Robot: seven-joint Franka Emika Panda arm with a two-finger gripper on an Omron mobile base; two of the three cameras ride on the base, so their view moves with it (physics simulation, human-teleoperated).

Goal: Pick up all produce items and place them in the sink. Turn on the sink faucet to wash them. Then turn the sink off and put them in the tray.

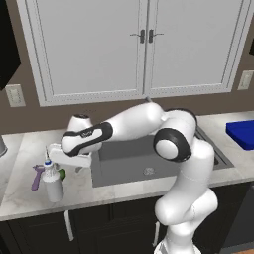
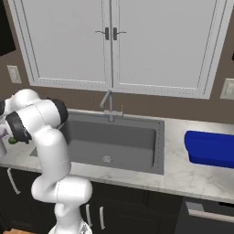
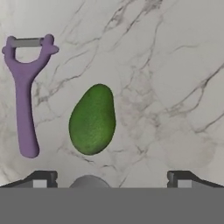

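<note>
One avocado (image 3: pixel 92 120) and one purple peeler (image 3: pixel 25 94) are seen lying apart on marble beneath the gripper (image 3: pixel 112 178), spread wide and empty.

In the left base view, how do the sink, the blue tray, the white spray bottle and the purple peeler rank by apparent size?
Largest to smallest, as they look in the left base view:
1. sink
2. blue tray, cut off by the picture's edge, so its full size is unsure
3. white spray bottle
4. purple peeler, partly hidden by the bottle

Purple peeler (image 3: pixel 25 94), flat on the marble counter (image 3: pixel 175 87). White spray bottle (image 1: pixel 52 182), blue cap, upright beside it. White double-door cabinets (image 2: pixel 109 43) above. Wall outlet (image 1: pixel 15 95).
</note>
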